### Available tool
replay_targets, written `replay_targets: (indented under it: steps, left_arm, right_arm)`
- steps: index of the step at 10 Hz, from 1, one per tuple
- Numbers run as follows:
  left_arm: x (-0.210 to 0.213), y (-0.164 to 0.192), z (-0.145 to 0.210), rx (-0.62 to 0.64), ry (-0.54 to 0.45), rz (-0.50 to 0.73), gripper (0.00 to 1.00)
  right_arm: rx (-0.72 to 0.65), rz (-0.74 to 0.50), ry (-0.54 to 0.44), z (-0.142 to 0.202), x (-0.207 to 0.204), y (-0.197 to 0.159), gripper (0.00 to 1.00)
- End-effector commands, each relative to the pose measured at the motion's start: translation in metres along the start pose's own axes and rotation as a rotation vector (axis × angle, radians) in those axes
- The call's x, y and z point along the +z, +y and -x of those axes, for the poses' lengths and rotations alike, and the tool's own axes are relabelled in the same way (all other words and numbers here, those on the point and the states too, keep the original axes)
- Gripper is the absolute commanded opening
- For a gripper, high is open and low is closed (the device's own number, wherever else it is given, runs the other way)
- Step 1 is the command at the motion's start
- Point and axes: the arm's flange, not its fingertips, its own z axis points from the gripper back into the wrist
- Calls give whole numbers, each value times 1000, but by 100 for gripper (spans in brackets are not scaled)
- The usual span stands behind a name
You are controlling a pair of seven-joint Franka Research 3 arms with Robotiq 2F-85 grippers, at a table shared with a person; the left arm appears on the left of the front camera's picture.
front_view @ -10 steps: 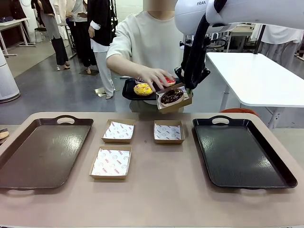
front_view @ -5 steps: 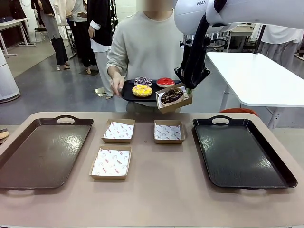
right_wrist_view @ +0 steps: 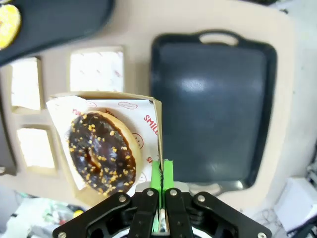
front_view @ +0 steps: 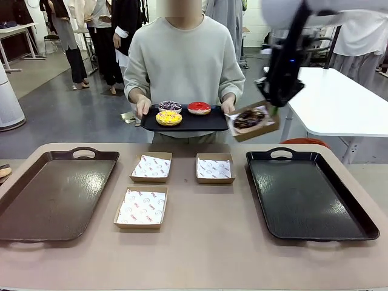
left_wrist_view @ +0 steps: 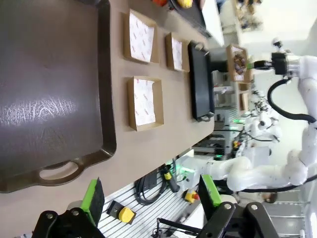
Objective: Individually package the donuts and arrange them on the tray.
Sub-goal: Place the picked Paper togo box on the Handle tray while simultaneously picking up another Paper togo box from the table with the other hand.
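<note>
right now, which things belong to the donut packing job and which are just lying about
In the job: chocolate donut in the box pinched by the robot's right hand; yellow donut, red donut and purple donut on the person's serving tray; three lined boxes; black tray.
Just lying about: brown tray (perhaps for later); white side table. Robot's open left hand: empty, moving.

yellow donut (front_view: 168, 117) glazed | red donut (front_view: 199, 107) glossy | purple donut (front_view: 170, 105) dark, white sprinkles | chocolate donut (right_wrist_view: 101, 151) dark, tan sprinkles | every box (front_view: 140, 226) brown, paper white, red print | 9 o'clock tray (front_view: 54, 194) dark brown | 3 o'clock tray (front_view: 306, 200) black
</note>
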Motion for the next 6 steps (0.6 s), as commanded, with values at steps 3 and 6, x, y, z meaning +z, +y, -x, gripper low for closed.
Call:
replay_targets:
  steps: [3,6]
  left_arm:
    - [-44,-106,-1,-81,46,-296,100]
    - [-108,-159,5,-163,14,-523,100]
  right_arm:
    - [38,-9,26,57,-31,-83,1]
    - [15,-31,74,73,-74,-108,1]
